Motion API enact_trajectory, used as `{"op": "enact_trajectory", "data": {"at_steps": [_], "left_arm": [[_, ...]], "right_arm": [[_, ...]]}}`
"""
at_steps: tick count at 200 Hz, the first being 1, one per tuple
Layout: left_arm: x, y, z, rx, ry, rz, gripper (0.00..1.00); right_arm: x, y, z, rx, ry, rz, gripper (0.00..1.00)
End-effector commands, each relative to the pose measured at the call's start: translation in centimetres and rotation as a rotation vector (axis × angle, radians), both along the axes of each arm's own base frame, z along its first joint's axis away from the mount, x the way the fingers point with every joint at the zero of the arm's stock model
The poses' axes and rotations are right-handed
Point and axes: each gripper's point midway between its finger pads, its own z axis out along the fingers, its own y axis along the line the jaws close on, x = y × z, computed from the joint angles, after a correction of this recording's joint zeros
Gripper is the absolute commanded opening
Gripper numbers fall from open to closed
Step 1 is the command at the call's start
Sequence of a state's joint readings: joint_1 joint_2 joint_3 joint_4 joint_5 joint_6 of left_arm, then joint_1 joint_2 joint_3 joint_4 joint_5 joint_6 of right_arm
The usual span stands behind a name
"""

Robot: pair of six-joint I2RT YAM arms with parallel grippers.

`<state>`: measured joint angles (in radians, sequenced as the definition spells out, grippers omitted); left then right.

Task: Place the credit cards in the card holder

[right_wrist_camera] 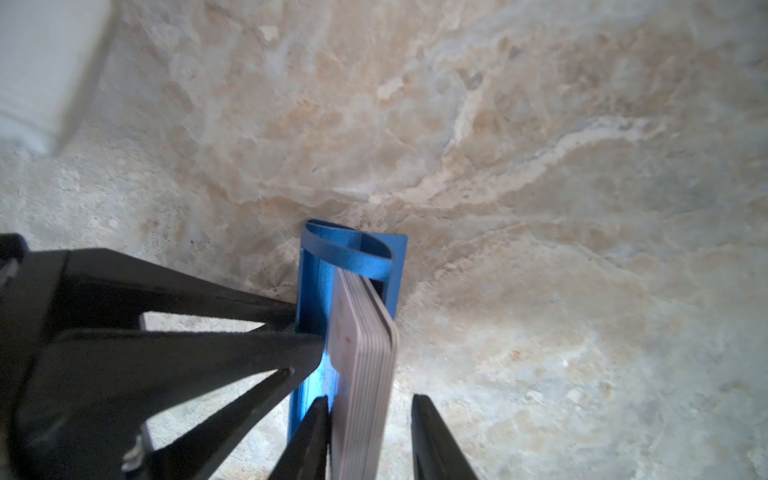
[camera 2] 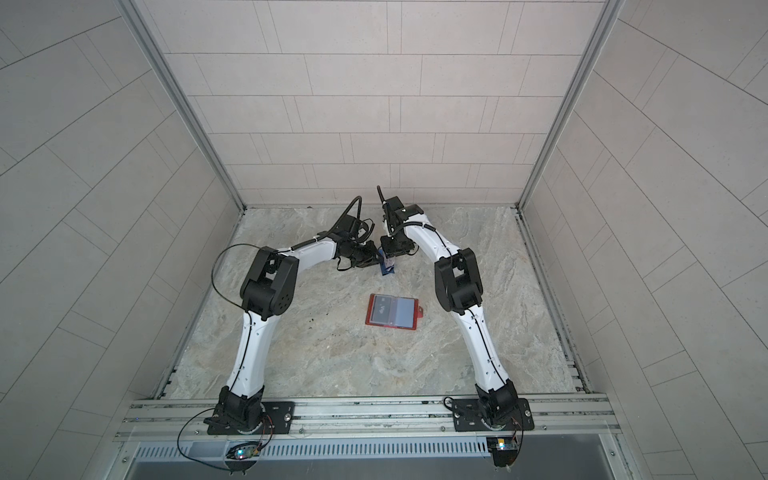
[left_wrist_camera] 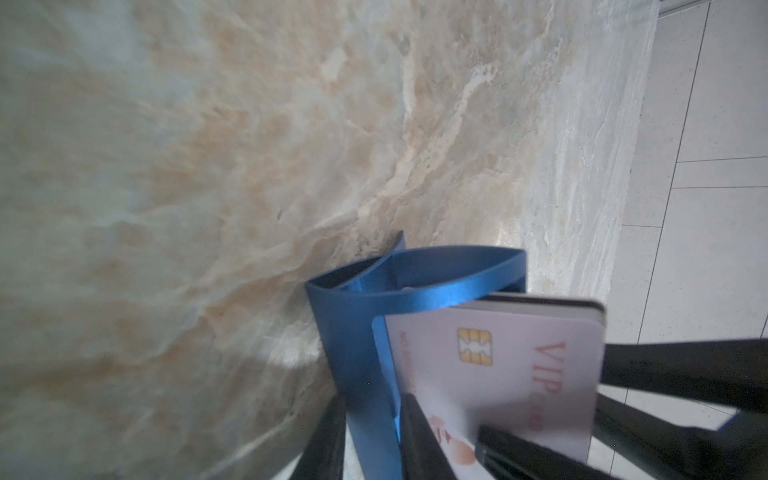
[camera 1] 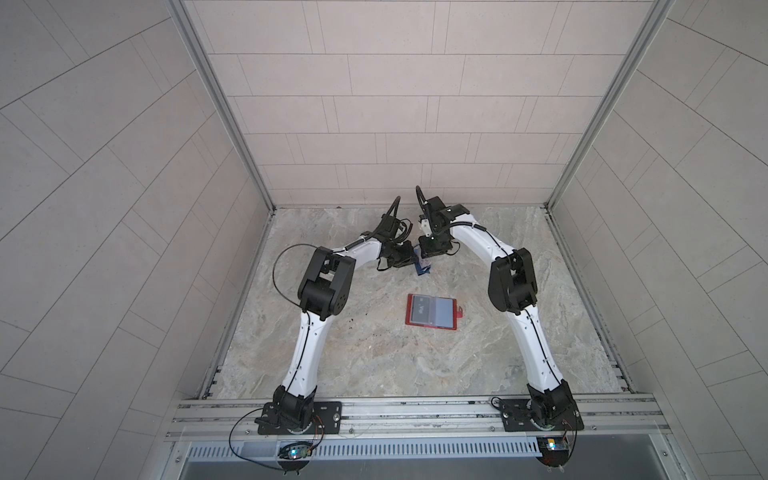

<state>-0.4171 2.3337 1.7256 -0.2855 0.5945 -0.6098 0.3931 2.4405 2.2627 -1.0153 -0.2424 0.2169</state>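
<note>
Cards (right_wrist_camera: 365,374) upright in blue stand (right_wrist_camera: 311,291), right jaws spread astride them (one touching), left jaws pinching stand.

Left end effector (camera 2: 377,261) and right end effector (camera 2: 390,258) meet at blue stand (camera 2: 386,272).

Soft even brightness, faint shadows, lines straight out to top-view edges, fairly sharp tabletop (left_wrist_camera: 124,208) in both wrist views.

Robot lab test cell, tile-patterned panels (camera 1: 395,104) on three sides, aluminium corner posts (camera 1: 224,104), marble-look tabletop (camera 1: 374,361), left arm (camera 1: 305,345) and right arm (camera 1: 536,345) bolted to slotted rail (camera 1: 415,409)
</note>
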Motion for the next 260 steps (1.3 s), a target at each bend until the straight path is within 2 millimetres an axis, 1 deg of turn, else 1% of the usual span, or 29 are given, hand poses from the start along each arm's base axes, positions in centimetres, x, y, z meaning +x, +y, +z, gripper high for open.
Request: {"op": "enact_trajectory", "data": {"at_steps": [1,40,77,94,129,169,213,260], "left_arm": [[-2.8,2.0,-5.4,0.119,0.140,0.008,0.25],[-2.9,2.1,-5.6,0.124,0.142,0.008,0.25],[-2.9,2.1,-5.6,0.126,0.141,0.009,0.25],[-3.0,2.2,-5.7,0.126,0.143,0.010,0.24],[-3.0,2.1,-5.6,0.125,0.141,0.011,0.24],[-3.1,2.2,-5.9,0.127,0.146,0.012,0.24],[-3.1,2.2,-6.0,0.126,0.146,0.013,0.24],[-3.1,2.1,-5.8,0.116,0.148,0.014,0.23]], "right_arm": [[0.4,-2.7,1.4,-0.095,-0.034,-0.039,0.34],[0.4,-2.7,3.3,-0.082,-0.063,-0.041,0.33],[0.3,-2.6,4.6,-0.064,-0.083,-0.042,0.33],[0.3,-2.6,4.9,-0.064,-0.087,-0.042,0.33],[0.1,-2.7,4.7,-0.068,-0.078,-0.039,0.32],[0.0,-2.7,4.8,-0.066,-0.074,-0.035,0.25],[-0.1,-2.8,5.4,-0.071,-0.084,-0.033,0.16],[-0.3,-2.7,5.7,-0.069,-0.086,-0.028,0.03]]}}
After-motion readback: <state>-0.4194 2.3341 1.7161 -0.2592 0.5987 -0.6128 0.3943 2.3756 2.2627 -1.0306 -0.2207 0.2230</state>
